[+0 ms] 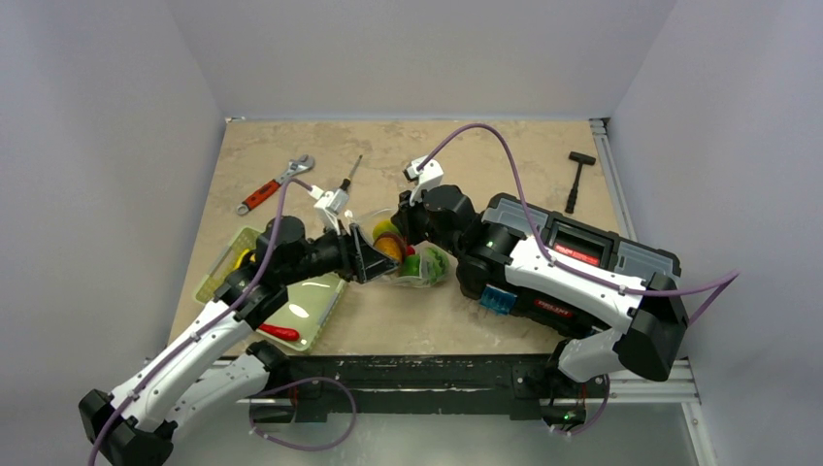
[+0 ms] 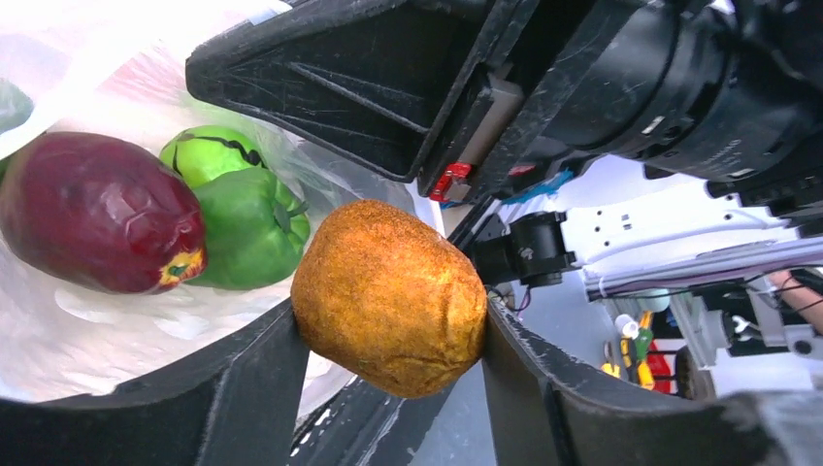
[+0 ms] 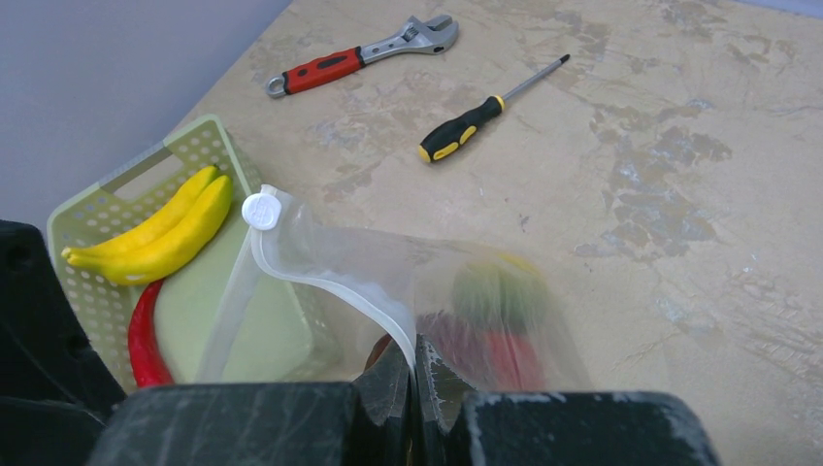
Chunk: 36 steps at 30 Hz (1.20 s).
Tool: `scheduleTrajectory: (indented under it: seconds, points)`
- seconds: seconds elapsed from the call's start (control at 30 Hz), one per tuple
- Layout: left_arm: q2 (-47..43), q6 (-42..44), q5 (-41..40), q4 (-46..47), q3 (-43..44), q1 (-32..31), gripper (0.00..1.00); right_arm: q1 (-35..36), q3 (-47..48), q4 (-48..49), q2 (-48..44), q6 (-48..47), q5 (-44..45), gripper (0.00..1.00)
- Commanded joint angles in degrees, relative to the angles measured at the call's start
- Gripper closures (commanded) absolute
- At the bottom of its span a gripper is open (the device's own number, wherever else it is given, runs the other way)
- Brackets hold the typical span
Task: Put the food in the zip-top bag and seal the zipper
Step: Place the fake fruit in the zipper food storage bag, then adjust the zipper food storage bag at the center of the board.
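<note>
The left gripper (image 1: 372,254) has its jaws partway open, clamped on the sides of a rough orange-brown toy fruit (image 2: 388,296). It holds the fruit at the mouth of the zip-top bag (image 3: 388,282), just beside the right gripper (image 3: 415,379). The right gripper's jaws are pressed together on the zipper (image 3: 340,296), lifting that edge so the mouth gapes above the worktop (image 1: 485,155). Inside the bag a maroon fruit (image 2: 97,214), a green pepper (image 2: 247,228) and a second green fruit (image 2: 209,150) lie touching. Yellow bananas (image 3: 155,233) and the long red chilli (image 3: 144,335) lie in the pale green basket (image 3: 116,184). The task looks roughly midway: several pieces are bagged, one is at the mouth, the bananas and chilli are left, and the zipper is unsealed.
</note>
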Motion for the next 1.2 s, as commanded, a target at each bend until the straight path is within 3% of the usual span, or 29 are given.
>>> scheduleTrajectory:
  seconds: [0.0, 0.13, 0.37, 0.43, 0.8, 0.87, 1.03, 1.17]
  points:
    - [2.7, 1.3, -1.9, 2.4, 3.0, -1.0, 0.34, -0.1, 2.8, 1.1, -1.2, 0.0, 0.0, 1.00]
    - [6.0, 1.2, -5.2, -2.6, 5.7, -1.0, 0.19, -0.1, 2.7, 1.0, -1.5, 0.2, 0.0, 1.00]
    - [4.9, 2.6, -9.1, -9.0, 8.1, -1.0, 0.13, -0.1, 2.2, 0.9, -2.2, 0.1, 0.5, 1.00]
    - [3.3, 2.8, -10.2, -10.7, 8.2, -1.0, 0.13, -0.1, 2.1, 1.0, -2.2, 0.2, 0.5, 1.00]
    - [-8.2, 0.7, -18.3, -24.6, 6.5, -1.1, 0.38, -0.1, 1.3, 1.6, -2.3, 0.3, 0.3, 1.00]
    - [-9.8, -0.8, -19.9, -25.6, 5.3, -1.0, 0.38, -0.1, 1.2, 1.7, -2.3, 0.4, 0.1, 1.00]
    - [-8.5, -6.4, -20.5, -24.1, 1.9, -1.0, 0.26, -0.1, 1.0, 1.7, -2.5, 0.7, 0.0, 1.00]
    - [-2.9, -7.2, -17.7, -17.9, 0.1, -1.0, 0.26, -0.1, 0.7, 1.4, -2.8, 0.9, 0.0, 1.00]
